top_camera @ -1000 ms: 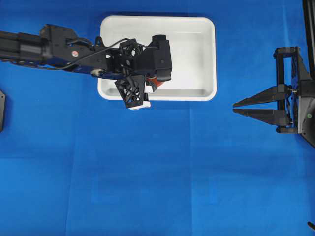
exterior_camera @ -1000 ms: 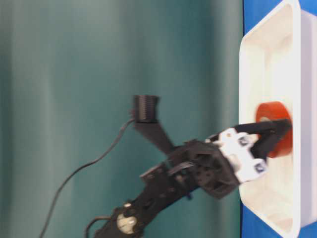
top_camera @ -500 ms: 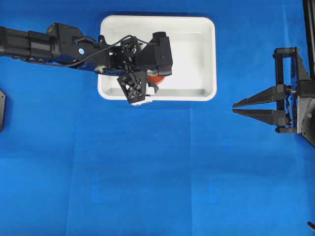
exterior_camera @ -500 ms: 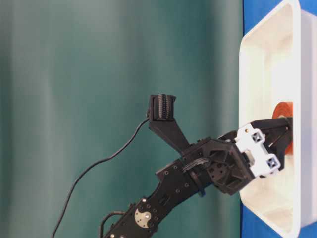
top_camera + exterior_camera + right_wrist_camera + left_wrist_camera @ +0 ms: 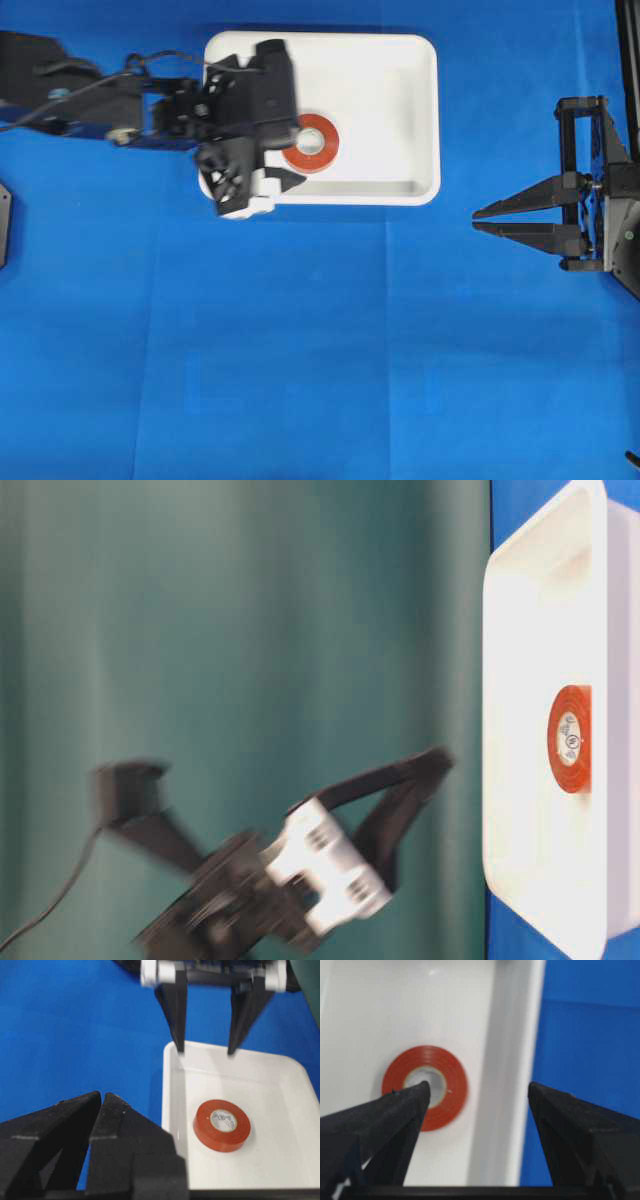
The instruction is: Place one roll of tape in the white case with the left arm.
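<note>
Lying flat in the white case [image 5: 420,110], the roll of tape [image 5: 310,143] sits free — seemingly just beyond the left gripper [image 5: 205,1052], spread wide.

Your overhead view is bright, even and sharp on the blue cloth [image 5: 320,360], with only the left arm [image 5: 120,100] smeared by motion blur. From table level the left gripper [image 5: 420,780] and its mount are heavily blurred against the dim green backdrop [image 5: 250,630], while the white case [image 5: 530,780] beside them is bright and nearly washed out. Your left wrist view is soft throughout, the roll of tape [image 5: 451,1091] hazy at its edge, and in the right wrist view the near right gripper [image 5: 100,1102] is dark and out of focus.
</note>
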